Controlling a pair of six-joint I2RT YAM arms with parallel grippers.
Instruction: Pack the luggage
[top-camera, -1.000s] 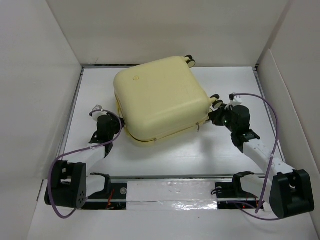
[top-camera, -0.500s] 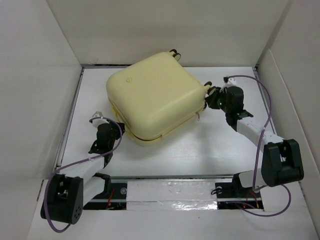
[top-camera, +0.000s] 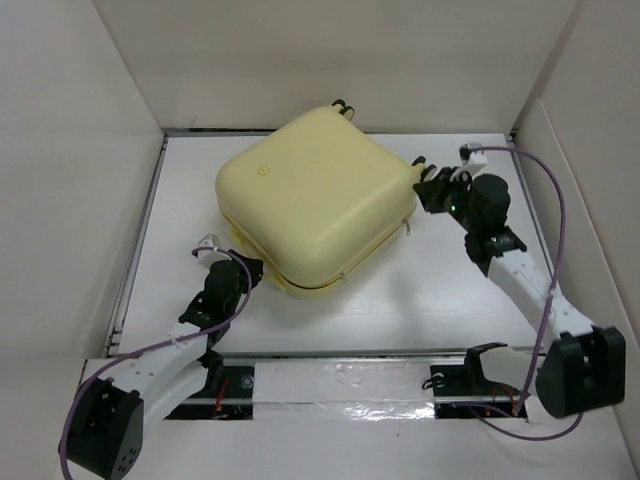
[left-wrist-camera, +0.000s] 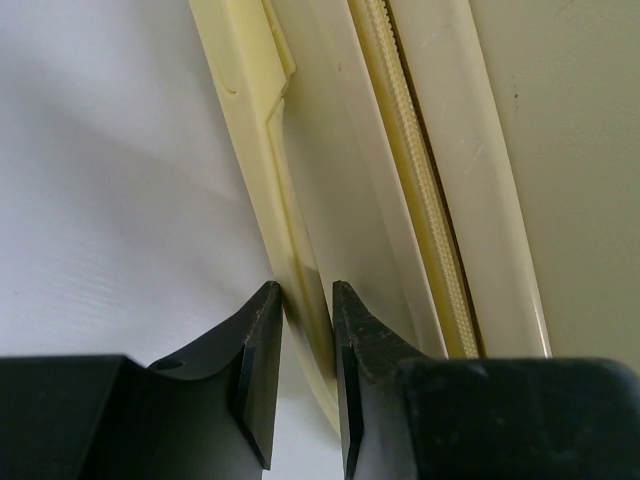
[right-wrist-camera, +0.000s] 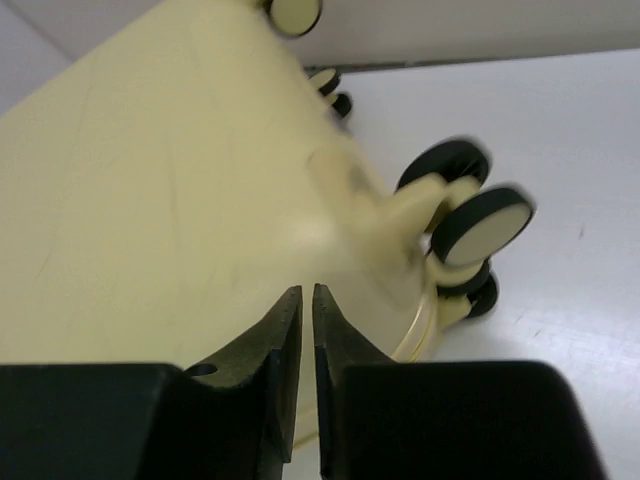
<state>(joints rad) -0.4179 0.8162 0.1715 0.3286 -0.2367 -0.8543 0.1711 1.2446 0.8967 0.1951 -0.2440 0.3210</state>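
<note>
Nearest me, my left claw (left-wrist-camera: 305, 300) was clamped on the side handle (left-wrist-camera: 272, 150) of the closed luggage (top-camera: 310, 205), which lay flat in the middle of the table (top-camera: 420, 310), and beyond it my right claw (right-wrist-camera: 301, 295) hung barely apart and empty by the wheels (right-wrist-camera: 480, 225), so packing seemed nearly done.

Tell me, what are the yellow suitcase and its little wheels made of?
The suitcase looks like hard plastic: smooth, pale yellow, with a soft sheen and moulded rounded corners. Its zipper looks like fabric tape with fine teeth. The wheels seem to be plastic too, with cream faces and black rims that may be rubber, but they are too blurred to be sure.
</note>
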